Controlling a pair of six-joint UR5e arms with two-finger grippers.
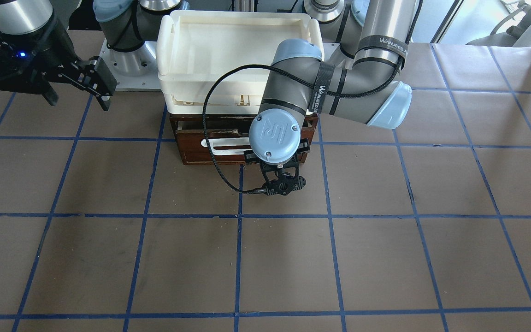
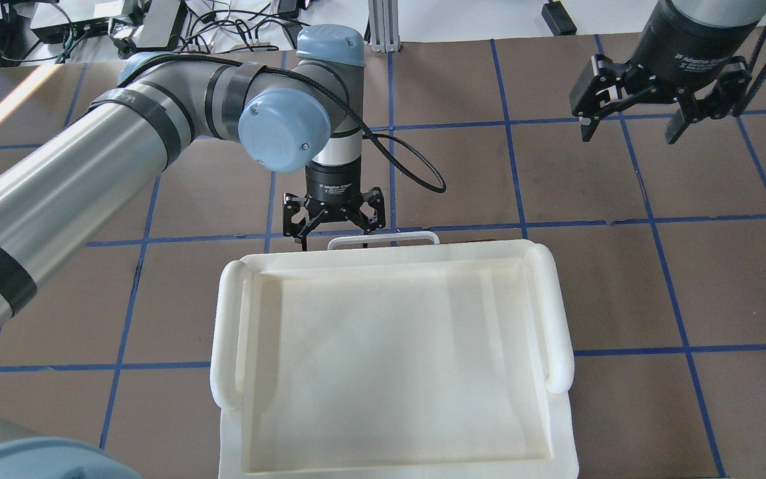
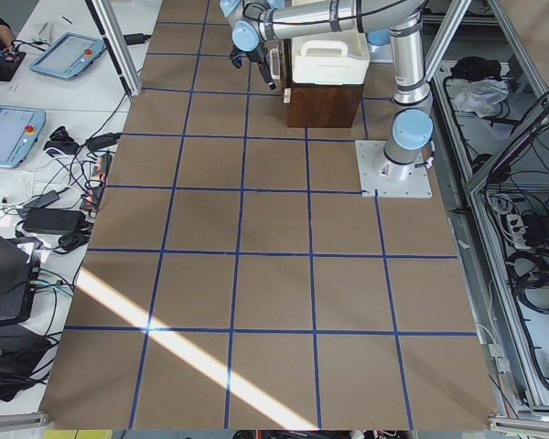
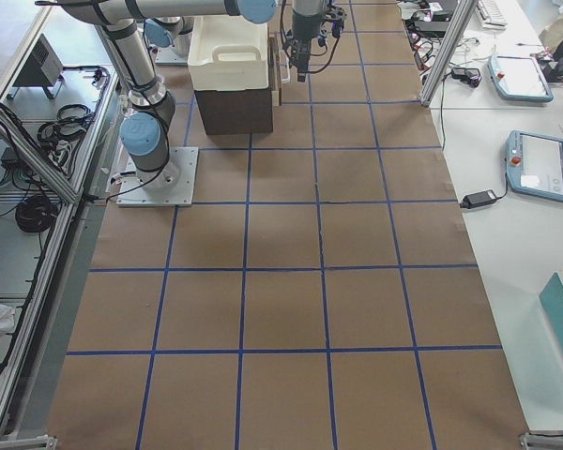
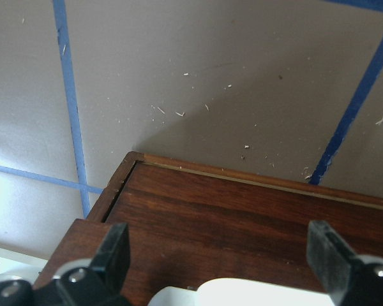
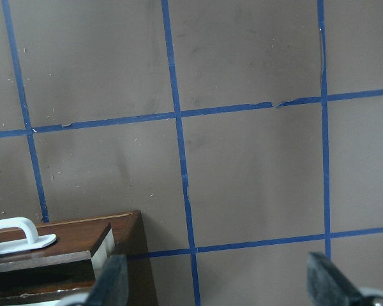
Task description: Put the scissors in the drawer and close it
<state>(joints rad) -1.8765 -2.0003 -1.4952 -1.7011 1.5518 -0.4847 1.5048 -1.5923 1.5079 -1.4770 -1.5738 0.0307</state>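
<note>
Seen from overhead, the left gripper hangs just beyond the front of the drawer. Its fingers are spread wide, hold nothing, and point down toward the table. The drawer lies at 6 o'clock from it, toward the robot, tucked under the cream tray. Only its white handle pokes out in that view. The handle's long axis runs 9 to 3 o'clock, and the gripper sits at its 9 o'clock end, very close, though contact cannot be confirmed. The left wrist view shows the dark front panel between the 2 fingers.

The scissors show in none of the 6 views. They are probably inside the drawer, but this cannot be checked.

The right wrist view shows a pale strip of the drawer's side beside the dark outer case, so the drawer looks not quite shut. Closing seems to be the step in hand: a push toward 6 o'clock, square to the handle's axis.

The right gripper hovers at 2 o'clock from the left one, well apart, open and empty. The left arm is plainly nearer.
</note>
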